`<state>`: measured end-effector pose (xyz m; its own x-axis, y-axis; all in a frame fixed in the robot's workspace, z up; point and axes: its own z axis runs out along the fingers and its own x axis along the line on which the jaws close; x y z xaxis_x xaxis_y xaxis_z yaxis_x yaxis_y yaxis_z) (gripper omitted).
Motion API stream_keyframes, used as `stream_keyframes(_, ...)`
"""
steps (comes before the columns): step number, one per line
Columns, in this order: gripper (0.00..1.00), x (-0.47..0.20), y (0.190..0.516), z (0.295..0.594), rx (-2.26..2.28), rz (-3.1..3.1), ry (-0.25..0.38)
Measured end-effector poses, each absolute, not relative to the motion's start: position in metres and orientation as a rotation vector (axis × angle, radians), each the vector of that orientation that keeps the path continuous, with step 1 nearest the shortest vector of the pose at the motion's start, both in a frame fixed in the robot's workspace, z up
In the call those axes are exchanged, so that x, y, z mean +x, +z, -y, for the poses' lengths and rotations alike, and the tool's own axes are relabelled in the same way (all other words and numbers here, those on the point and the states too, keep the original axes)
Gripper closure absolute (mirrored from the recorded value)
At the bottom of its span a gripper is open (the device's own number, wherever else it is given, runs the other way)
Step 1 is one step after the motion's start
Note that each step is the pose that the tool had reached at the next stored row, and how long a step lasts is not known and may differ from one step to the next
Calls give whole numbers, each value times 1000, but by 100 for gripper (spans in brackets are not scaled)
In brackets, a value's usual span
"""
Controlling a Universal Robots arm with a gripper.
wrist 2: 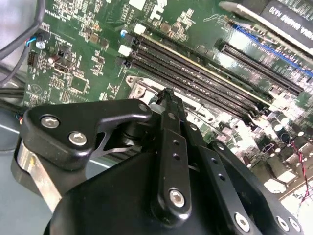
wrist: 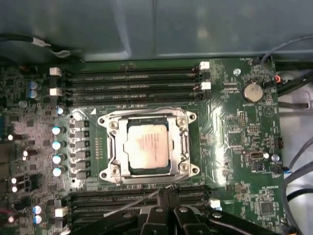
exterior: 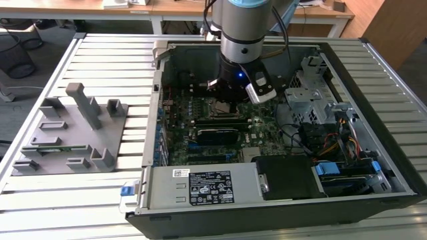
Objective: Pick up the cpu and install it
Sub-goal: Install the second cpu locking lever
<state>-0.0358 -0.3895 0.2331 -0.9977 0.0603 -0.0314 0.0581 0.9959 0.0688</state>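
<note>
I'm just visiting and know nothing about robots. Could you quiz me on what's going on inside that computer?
1. True or false: the silver chip lies in the metal-framed socket on the green board.
2. In the first wrist view, the long black slots run: A) on one side of the socket, B) on two opposite sides, C) nowhere near it.
3. In the exterior view, what does the arm's hand hang over?

Key: 1 true; 2 B; 3 the open computer case.

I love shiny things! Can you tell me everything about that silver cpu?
The cpu is a small flat square chip with a shiny silver metal top and faint print. It lies flat inside the socket on the green board, framed by a metal bracket. Nothing grips it; the pincer sits beside the socket, over the memory slots.
</note>
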Motion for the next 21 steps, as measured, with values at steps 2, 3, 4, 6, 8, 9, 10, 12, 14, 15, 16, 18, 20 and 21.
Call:
stream_keyframes(2,89,-37,233,394,92,-3105,113)
stream_keyframes(3,89,-37,233,395,92,-3105,114)
stream_keyframes(4,89,-38,233,396,93,-3105,116)
stream_keyframes(6,89,-42,233,396,92,-3105,121)
stream_keyframes(8,89,-46,233,397,93,-3105,126)
stream_keyframes(9,89,-49,233,397,92,-3104,128)
stream_keyframes(10,89,-51,233,397,92,-3104,130)
stream_keyframes(12,89,-55,232,397,93,-3104,132)
stream_keyframes(14,89,-59,232,398,93,-3104,135)
stream_keyframes(15,89,-60,231,398,93,-3104,138)
stream_keyframes(16,89,-61,231,398,93,-3104,142)
stream_keyframes(18,89,-61,228,398,93,-3104,149)
stream_keyframes(20,89,-61,226,398,93,-3104,152)
stream_keyframes(21,89,-62,225,398,93,-3104,154)
